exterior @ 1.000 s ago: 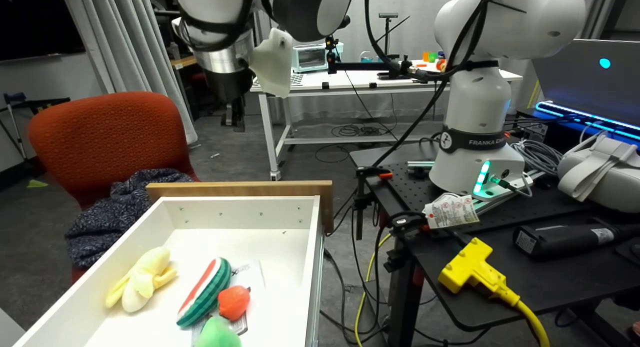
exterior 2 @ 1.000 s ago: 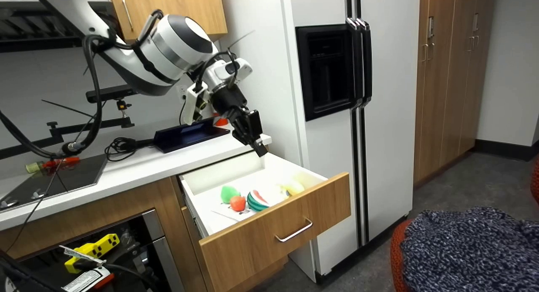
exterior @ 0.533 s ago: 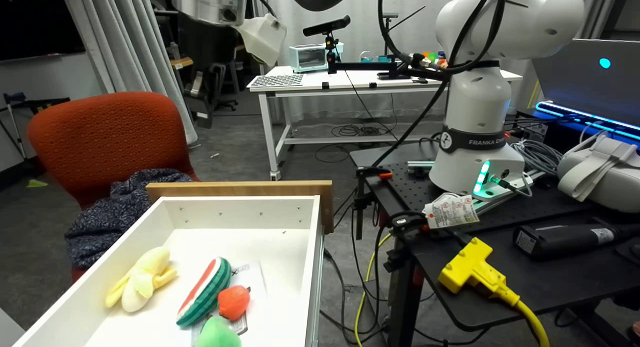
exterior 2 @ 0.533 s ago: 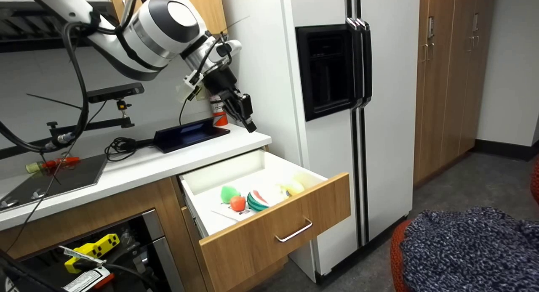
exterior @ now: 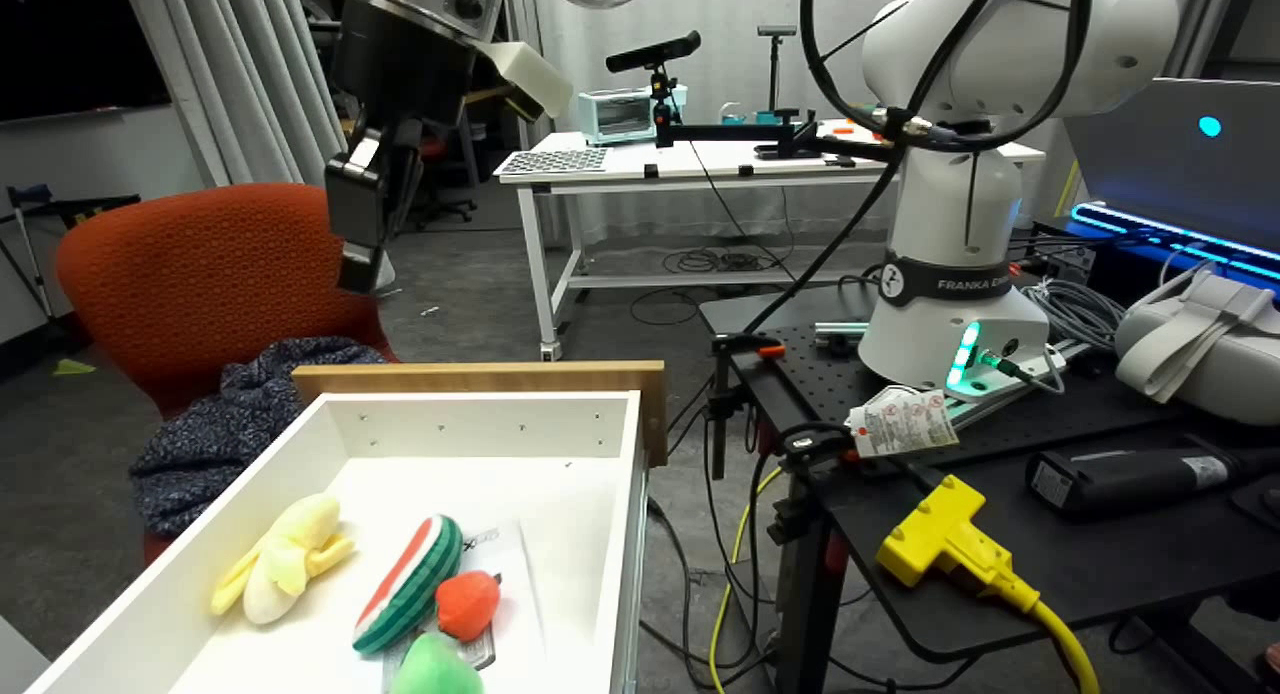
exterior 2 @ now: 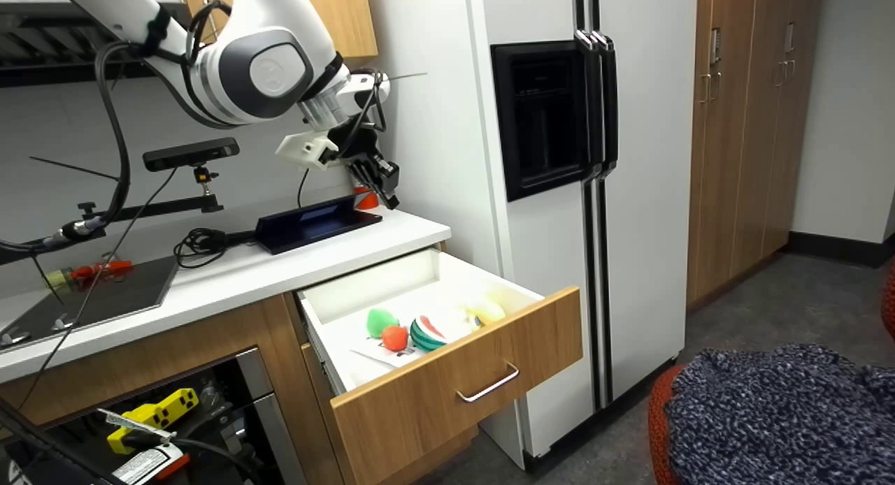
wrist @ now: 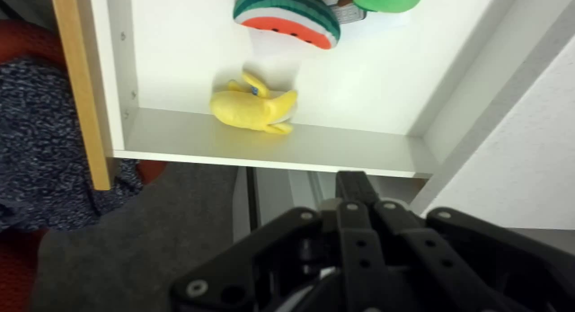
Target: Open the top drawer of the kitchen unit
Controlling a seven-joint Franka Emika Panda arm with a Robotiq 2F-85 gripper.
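The top drawer is pulled out in both exterior views: its white inside [exterior: 490,426] and its wood front with a metal handle [exterior 2: 419,418] show. Its white side wall also shows in the wrist view [wrist: 323,143]. My gripper [exterior: 360,266] is above the drawer level and apart from it, pointing down at a tilt. In an exterior view it hangs over the counter's end near the fridge [exterior 2: 389,200]. In the wrist view its fingers [wrist: 355,181] are together with nothing between them. The drawer handle is hidden in the wrist view.
The drawer holds a yellow plush banana [exterior: 283,557], a watermelon slice [exterior: 410,584], a red plush [exterior: 467,604] and a green plush [exterior: 436,667]. An orange chair [exterior: 210,274] stands beyond the drawer front. The fridge [exterior 2: 643,191] and white counter [exterior 2: 266,282] flank it.
My gripper has drawn back from over the drawer toward the counter, rising at first, and the wrist has turned. The drawer and the plush items have not moved.
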